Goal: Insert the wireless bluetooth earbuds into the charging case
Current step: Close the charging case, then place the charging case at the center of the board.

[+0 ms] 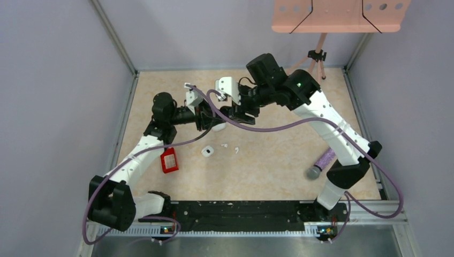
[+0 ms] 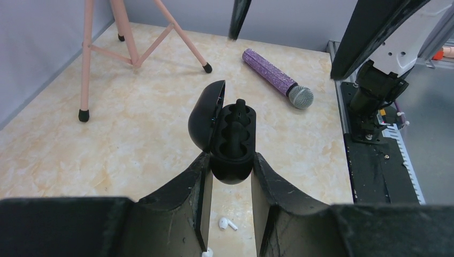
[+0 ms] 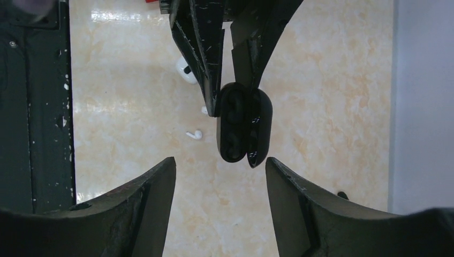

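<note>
- Right gripper (image 3: 219,163) fingers fill the bottom of the right wrist view. They are spread wide with nothing between them.
- Just past their tips hangs the black charging case (image 3: 231,128). The left gripper (image 3: 230,91) pinches it from the far side, its fingers closed tight on the case's base.
- The case's long axis runs straight along the right gripper's line of reach, almost centred between its fingers but clear of them. Its lid (image 3: 259,128) is swung open to one side.
- The left wrist view adds what the right one hides: a black earbud (image 2: 240,106) stands in the far well, seemingly proud of the rim. The nearer well looks empty, though the dark plastic makes that uncertain.
- By my reading the right arm is the free one and the better placed. A press to seat that earbud would travel into the case's open face, with little sideways correction.
- On the table (image 3: 332,107) beneath the case lies a white earbud (image 3: 195,134), stem sideways.
- The top view shows the wider layout: a second white earbud (image 1: 236,150) lies just beside the first, with a white case (image 1: 207,151) near them. All sit on the side towards the arm bases, below the raised grippers.
</note>
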Available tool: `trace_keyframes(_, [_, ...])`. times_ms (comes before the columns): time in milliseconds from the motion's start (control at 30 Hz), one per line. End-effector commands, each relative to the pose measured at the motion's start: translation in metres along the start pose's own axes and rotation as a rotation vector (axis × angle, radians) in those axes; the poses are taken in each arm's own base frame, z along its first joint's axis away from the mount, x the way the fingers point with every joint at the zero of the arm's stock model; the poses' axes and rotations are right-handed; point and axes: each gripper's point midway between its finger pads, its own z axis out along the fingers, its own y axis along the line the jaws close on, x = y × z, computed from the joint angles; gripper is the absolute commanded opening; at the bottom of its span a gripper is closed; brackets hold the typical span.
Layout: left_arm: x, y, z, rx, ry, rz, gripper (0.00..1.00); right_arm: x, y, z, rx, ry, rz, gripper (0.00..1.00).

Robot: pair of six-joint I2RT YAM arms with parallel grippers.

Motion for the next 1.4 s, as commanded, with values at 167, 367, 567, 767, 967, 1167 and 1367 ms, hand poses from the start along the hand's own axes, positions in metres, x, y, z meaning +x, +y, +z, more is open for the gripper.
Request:
trace_keyframes(167, [-0.033,-0.004,0.004,0.023,-0.046,0.111,0.00,-0.007,-0.007,0.034,-0.058,-0.069,0.073,0.66])
trace_keyframes(367, [-0.041,0.017,0.006,-0.090,-0.079,0.054,0.00,-0.006,-0.006,0.025,-0.038,-0.072,0.061,0.65])
trace_keyframes(567, [-0.031,0.045,0.005,-0.249,-0.099,-0.086,0.00,-0.001,-0.006,0.006,0.050,-0.080,0.088,0.64])
trace_keyframes(767, [0.042,0.074,0.001,-0.400,0.033,-0.320,0.00,0.040,-0.026,-0.015,0.169,-0.047,0.247,0.65])
trace_keyframes(967, [0.108,0.090,0.021,-0.386,0.130,-0.679,0.00,0.088,-0.017,-0.009,0.206,0.041,0.327,0.65])
trace_keyframes(1167, [0.152,0.112,0.043,-0.426,0.164,-0.800,0.02,0.116,-0.024,-0.007,0.275,0.087,0.398,0.65])
trace_keyframes(1367, [0.183,0.117,0.071,-0.463,0.248,-0.820,0.06,0.125,-0.026,-0.012,0.294,0.096,0.406,0.65])
